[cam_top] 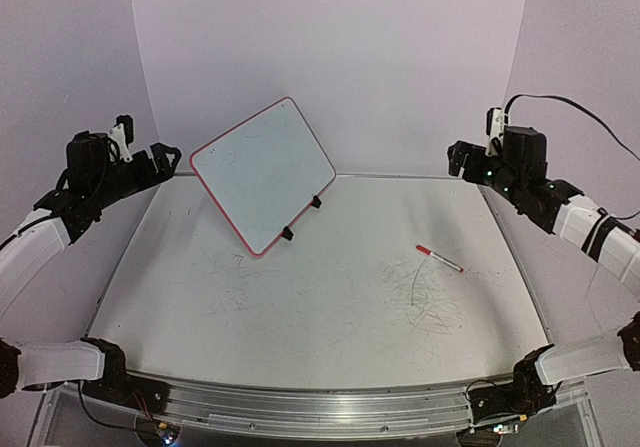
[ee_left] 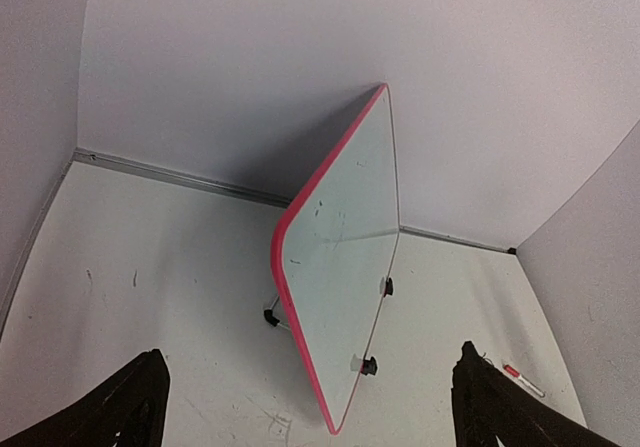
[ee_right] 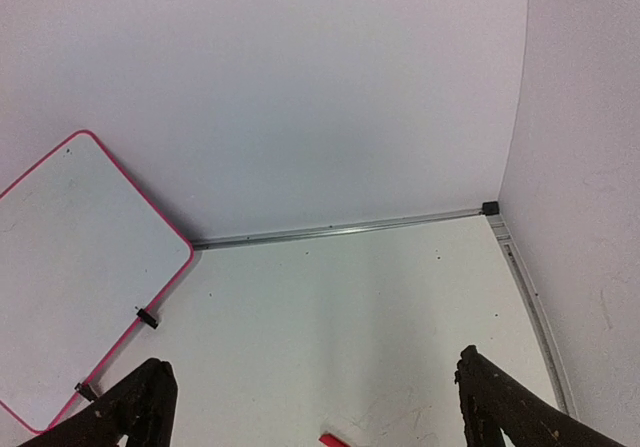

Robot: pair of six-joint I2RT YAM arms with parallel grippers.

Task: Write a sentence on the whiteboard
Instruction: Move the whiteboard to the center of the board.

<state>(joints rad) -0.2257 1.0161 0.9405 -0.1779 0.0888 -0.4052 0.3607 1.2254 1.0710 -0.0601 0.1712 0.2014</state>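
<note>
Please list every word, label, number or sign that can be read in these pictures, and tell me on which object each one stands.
No text can be read in any view.
whiteboard: no writing, only a few faint specks that are not letters.
marker: any print on its barrel is too small to read.
table: dark scribbles and scuffs, no letters or numbers.

Plain pale lilac walls (cam_top: 330, 57) enclose scuffed white table (cam_top: 300, 317); metal rail (cam_top: 320, 407) along near edge.
</note>
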